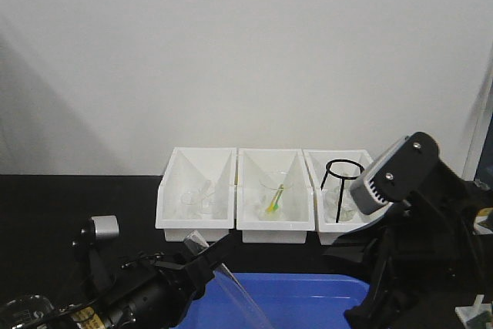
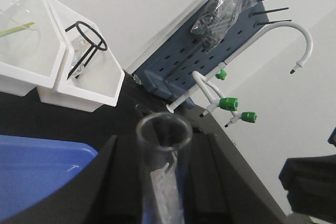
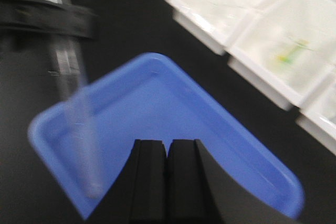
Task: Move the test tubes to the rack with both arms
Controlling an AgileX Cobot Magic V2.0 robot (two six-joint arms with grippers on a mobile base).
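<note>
though blurry, tube (image 3: 84, 145) seemingly overhangs tray (image 3: 178, 103) (blue)

A plain white wall (image 1: 246, 44) fills the back of the scene, evenly lit, with a soft grey shadow spreading across its left side. Below it runs a matte black surface (image 1: 69, 198). At the right end, a blue-grey pegboard (image 2: 210, 51) with thin black pegs leans against the wall, and a crumpled clear plastic bag (image 2: 218, 11) hangs on it. Beside it stands a white gooseneck tap (image 2: 302, 35) with green valve handles (image 2: 229, 103).
</note>
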